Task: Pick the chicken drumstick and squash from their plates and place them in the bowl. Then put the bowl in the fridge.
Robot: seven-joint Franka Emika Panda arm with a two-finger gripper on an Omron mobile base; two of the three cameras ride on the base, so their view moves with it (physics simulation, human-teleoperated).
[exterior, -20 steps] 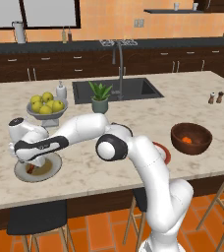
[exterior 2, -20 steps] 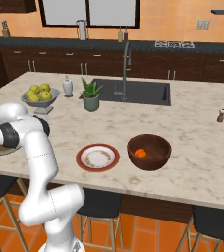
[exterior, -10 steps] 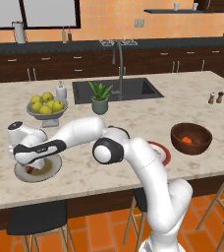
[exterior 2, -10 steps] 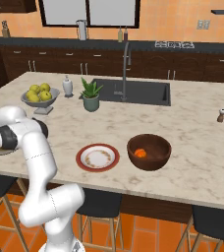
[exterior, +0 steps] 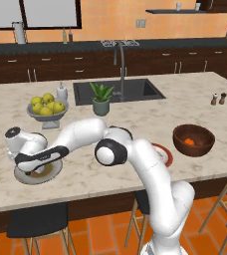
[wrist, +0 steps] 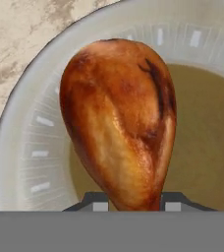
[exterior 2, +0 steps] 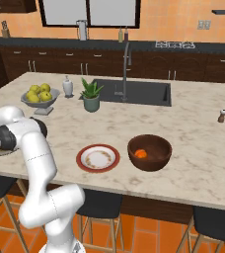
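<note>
Golden-brown and glossy, the chicken drumstick lies on the grey-green plate right under our hand camera, its plump end away from us and its narrow end running down between the two dark fingertips. The tips stand one on each side of that narrow end, but we cannot tell whether they press on it or merely flank it.

From the left base camera we see the gripper low over that same plate near the left end of the marble counter. The dark reddish-brown bowl sits far to the right, with the squash inside it. The white plate with a red rim is partly hidden behind our arm there; the right base camera shows it whole, beside the bowl. A grey fruit bowl holds yellow-green apples.
</note>
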